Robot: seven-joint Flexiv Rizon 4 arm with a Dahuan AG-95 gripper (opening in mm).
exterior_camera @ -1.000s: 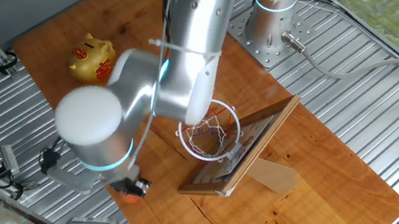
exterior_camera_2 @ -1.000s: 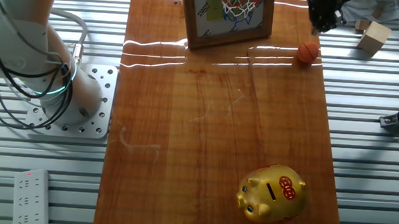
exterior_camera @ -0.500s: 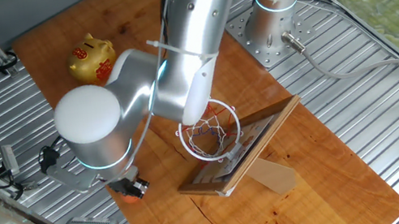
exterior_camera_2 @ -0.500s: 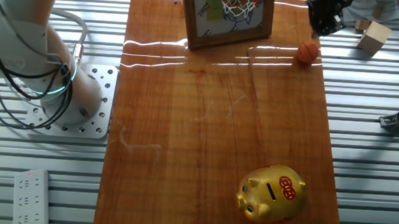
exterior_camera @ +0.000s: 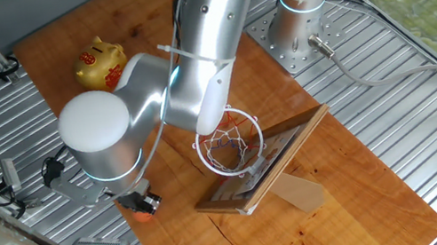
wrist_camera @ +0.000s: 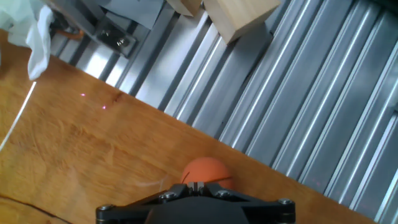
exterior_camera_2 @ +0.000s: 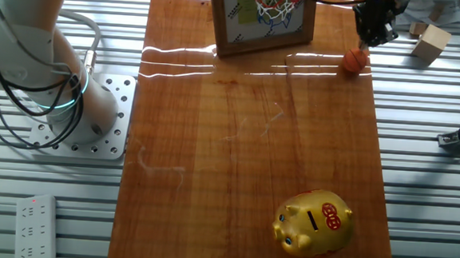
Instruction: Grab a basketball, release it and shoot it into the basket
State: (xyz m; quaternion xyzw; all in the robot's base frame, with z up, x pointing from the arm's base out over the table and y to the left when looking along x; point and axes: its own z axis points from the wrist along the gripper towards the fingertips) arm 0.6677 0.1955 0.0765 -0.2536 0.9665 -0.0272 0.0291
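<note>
Tiny orange basketball [exterior_camera_2: 356, 60] sitting on the wooden board [exterior_camera_2: 253, 146], right by the board's edge where the ribbed metal tabletop [exterior_camera_2: 429, 141] begins, off to one side of the basket [exterior_camera_2: 263, 9]. Round all over, so no long axis to line up with; any approach angle fine.

Just above and slightly behind it in the other fixed view, the gripper [exterior_camera_2: 375, 26], hanging close over the ball, tips pointing down toward it. From the hand view, basketball [wrist_camera: 207, 172] almost dead centre along the bottom edge, tucked right against the dark gripper body, fingertips themselves in frame. From one fixed view, only a sliver of orange [exterior_camera: 143, 214] peeking under the black gripper [exterior_camera: 139, 203], arm bulk blocking the rest. Spread or pressed together? Pressed together. No sign of contact with the ball either.

Likely step in hand: final drop onto the ball. Key relation: ball directly below the fingers, a touch toward the camera side in the other fixed view, so mostly straight down. Risk worth flagging: nudging it off the board edge and onto the metal ribs. Hoop ring close by, net hanging free, piggy bank [exterior_camera_2: 314, 223] well apart at the far end.
</note>
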